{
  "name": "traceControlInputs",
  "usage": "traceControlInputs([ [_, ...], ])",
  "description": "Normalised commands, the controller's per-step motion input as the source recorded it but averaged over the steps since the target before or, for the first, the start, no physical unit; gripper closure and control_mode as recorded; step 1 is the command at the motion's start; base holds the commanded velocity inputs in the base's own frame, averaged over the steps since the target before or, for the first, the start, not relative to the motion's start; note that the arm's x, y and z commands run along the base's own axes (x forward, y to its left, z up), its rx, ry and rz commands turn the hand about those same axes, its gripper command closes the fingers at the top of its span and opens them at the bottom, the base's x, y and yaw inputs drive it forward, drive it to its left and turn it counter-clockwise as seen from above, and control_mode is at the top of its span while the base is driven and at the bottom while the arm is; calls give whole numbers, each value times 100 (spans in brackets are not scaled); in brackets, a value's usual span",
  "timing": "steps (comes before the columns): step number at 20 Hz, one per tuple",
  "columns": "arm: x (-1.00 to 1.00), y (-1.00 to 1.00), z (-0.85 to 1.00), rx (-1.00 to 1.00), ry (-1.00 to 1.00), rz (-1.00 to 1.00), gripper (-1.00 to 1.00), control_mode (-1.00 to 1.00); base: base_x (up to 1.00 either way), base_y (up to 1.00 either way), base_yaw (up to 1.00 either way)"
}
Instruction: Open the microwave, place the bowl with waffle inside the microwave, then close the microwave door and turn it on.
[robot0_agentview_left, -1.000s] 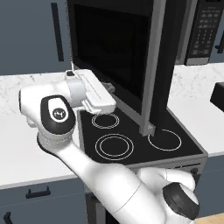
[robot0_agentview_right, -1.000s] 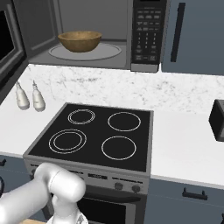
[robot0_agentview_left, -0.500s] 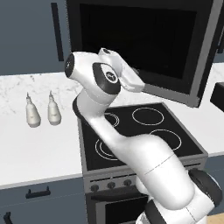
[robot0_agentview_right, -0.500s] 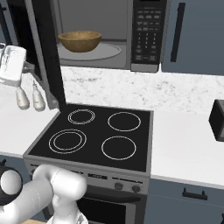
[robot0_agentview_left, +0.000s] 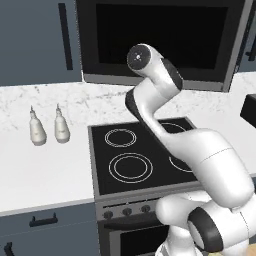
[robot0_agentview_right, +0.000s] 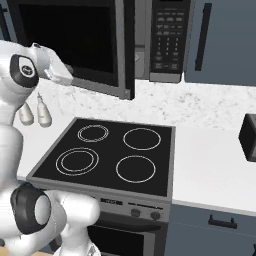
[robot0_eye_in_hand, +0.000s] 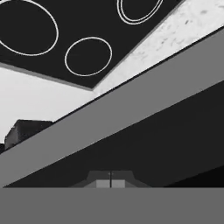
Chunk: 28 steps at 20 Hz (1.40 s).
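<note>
Microwave door (robot0_agentview_right: 75, 45) nearly closed, right edge a bit ajar beside keypad panel (robot0_agentview_right: 167, 37) of microwave (robot0_agentview_right: 145, 40), above stove (robot0_agentview_right: 107, 152). Gripper (robot0_eye_in_hand: 110, 183) fingers pressed together, holding nothing, right against door's lower frame. Two shakers (robot0_agentview_left: 47, 127) on desk (robot0_agentview_left: 40, 175) left of stove.
</note>
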Motion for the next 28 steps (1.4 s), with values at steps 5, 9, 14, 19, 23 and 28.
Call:
traceControlInputs([
  [5,100,-38,1,14,-2,61,100,-100,0,0,0],
  [9,98,-19,-4,11,0,56,100,-100,0,0,0],
  [14,63,-1,-2,15,-5,22,100,-100,0,0,0],
  [19,15,1,0,20,-20,2,100,-100,0,0,0],
  [23,-59,-76,22,6,-4,-9,100,-100,0,0,0],
  [28,-78,-99,2,15,-1,-11,100,-100,0,0,0],
])
